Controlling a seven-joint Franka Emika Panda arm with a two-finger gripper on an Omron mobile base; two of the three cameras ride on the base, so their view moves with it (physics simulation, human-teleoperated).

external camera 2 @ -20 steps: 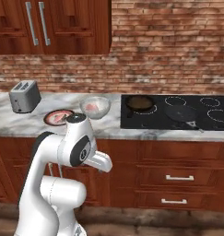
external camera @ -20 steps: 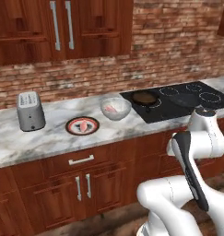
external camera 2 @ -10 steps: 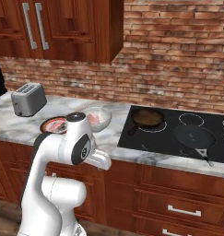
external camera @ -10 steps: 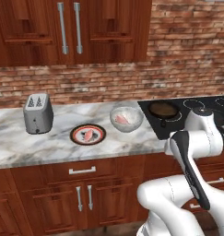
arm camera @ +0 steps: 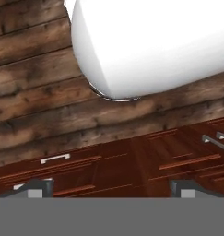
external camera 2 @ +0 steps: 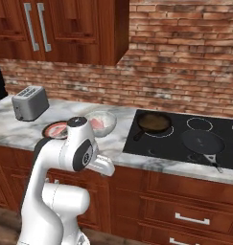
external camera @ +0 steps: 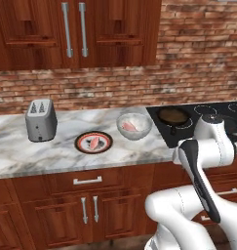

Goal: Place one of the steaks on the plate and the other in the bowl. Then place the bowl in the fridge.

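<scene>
White arm folded tight low in front of the counter, elbow up, forearm angled down and back toward the base. Claw (arm camera: 109,189) points down toward the floor and lower cabinet fronts, two dark fingertips (arm camera: 37,186) spread wide apart at the hand view bottom, nothing between them.

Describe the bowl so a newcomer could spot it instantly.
Start at the black cooktop on the marble counter. Just left of it sits the bowl, beside the plate. It is deep, pale and speckled, holding a pink steak, unlike the black frying pans.
</scene>
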